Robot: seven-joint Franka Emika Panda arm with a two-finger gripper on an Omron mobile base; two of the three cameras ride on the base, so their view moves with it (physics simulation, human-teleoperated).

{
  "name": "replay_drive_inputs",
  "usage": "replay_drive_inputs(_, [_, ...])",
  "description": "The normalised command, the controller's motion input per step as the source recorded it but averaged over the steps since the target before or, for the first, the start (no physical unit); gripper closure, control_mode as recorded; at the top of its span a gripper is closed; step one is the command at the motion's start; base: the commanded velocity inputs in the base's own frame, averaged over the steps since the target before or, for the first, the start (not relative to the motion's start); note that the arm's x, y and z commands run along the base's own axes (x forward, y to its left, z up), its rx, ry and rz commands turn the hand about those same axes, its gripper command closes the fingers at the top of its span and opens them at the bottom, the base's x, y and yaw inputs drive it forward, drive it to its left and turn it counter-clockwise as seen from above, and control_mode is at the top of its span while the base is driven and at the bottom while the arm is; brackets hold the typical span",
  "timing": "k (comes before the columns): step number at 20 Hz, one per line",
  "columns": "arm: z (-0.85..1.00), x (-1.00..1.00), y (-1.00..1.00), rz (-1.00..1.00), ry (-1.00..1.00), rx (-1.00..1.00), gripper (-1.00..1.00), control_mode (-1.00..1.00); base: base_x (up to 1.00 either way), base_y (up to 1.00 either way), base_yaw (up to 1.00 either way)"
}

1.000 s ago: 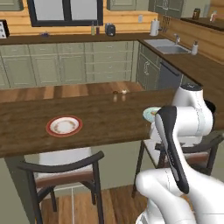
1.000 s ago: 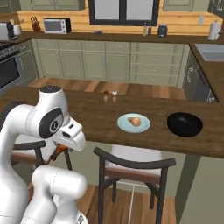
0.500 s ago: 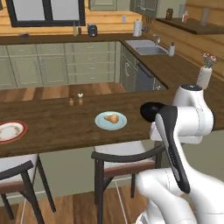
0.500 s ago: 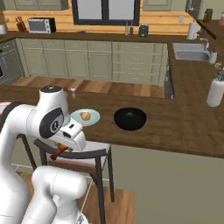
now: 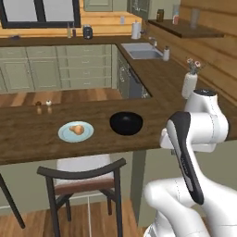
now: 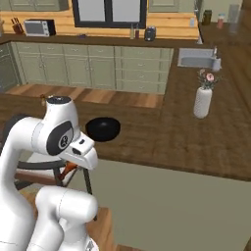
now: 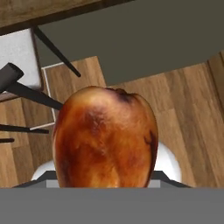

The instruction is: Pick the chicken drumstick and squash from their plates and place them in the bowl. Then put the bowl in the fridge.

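Left base view, surface [image 5: 28, 139]: a dark wooden top runs across, the arm rising at the lower right.
Left base view, bowl [image 5: 126, 123]: black, upright on the surface, just beside the pale blue plate [image 5: 65, 135] to its left, not touching.
Left base view, squash [image 5: 77, 130]: a tan-orange lump lying on the pale blue plate.
Left base view, around: two small shakers [image 5: 43, 107] stand farther back on the surface; a white vase [image 5: 189, 83] with flowers stands to the right; a chair [image 5: 83, 180] is tucked under the near edge below the plate.
Right base view, bowl [image 6: 103, 129]: on the surface, behind the arm's upper joint; the vase [image 6: 203, 100] stands well apart to the right.
Right base view, tool [image 6: 68, 170]: low beside the arm, below the surface edge, an orange-brown piece showing at it.
Hand view, chicken drumstick [image 7: 105, 138]: golden-brown, close up, grasped in the tool; the fingertips are hidden behind it.
Hand view, around: wooden floor [image 7: 183, 109], chair legs and the edge of the surface beyond.
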Motion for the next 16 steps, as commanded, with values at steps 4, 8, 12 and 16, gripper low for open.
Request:
replay_drive_inputs(4, [0.0, 0.0, 0.0, 0.0, 0.0, 0.0, 1.0, 1.0, 0.77, -0.41, 0.24])
replay_drive_inputs(8, [0.0, 0.0, 0.0, 0.0, 0.0, 0.0, 1.0, 1.0, 0.76, -0.52, 0.27])
replay_drive_inputs(12, [0.0, 0.0, 0.0, 0.0, 0.0, 0.0, 1.0, 1.0, 0.74, -0.61, 0.25])
replay_drive_inputs(16, [0.0, 0.0, 0.0, 0.0, 0.0, 0.0, 1.0, 1.0, 0.79, -0.69, 0.21])
